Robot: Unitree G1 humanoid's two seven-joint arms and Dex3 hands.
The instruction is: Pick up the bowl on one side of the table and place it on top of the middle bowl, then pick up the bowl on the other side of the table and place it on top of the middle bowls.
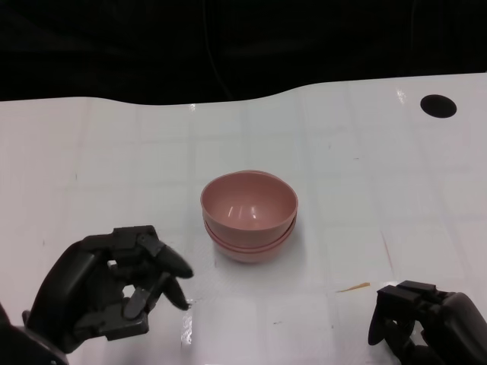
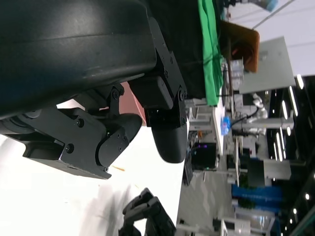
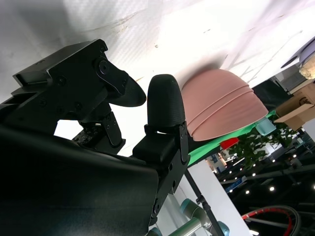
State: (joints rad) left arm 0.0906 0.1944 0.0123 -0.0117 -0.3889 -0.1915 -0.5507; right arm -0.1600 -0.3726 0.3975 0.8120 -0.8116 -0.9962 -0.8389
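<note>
While my left hand (image 1: pixel 114 285) is held well above the tabletop (image 1: pixel 91 152) with its fingers (image 1: pixel 163 258) curled partway inward, I can see nothing inside its grasp; the fingers are apart from one another and touch no object. From the left wrist view the same hand (image 2: pixel 128 128) shows its dark fingers hanging free above the white surface, with a sliver of pink just beyond them.

My right hand (image 1: pixel 430 319) sits at the near edge of the tabletop, fingers folded down toward the palm, and it also holds nothing. Its wrist view shows the fingers (image 3: pixel 165 105) reaching out with only air between them.

Ahead of both hands, between them and somewhat farther out, stands the stack of pink bowls (image 1: pixel 249 214). The bowls are nested one inside another, upright, mouth up, and the rims show as close layered bands in the right wrist view (image 3: pixel 221 105). The stack is well apart from either hand, a little nearer to the left one.

Just beside my right hand, toward the stack, a small yellowish streak (image 1: pixel 354 287) marks the tabletop. Far beyond the right hand, near the back edge, there is a black round spot (image 1: pixel 438 106). Behind the tabletop hangs a dark backdrop (image 1: pixel 228 38).
</note>
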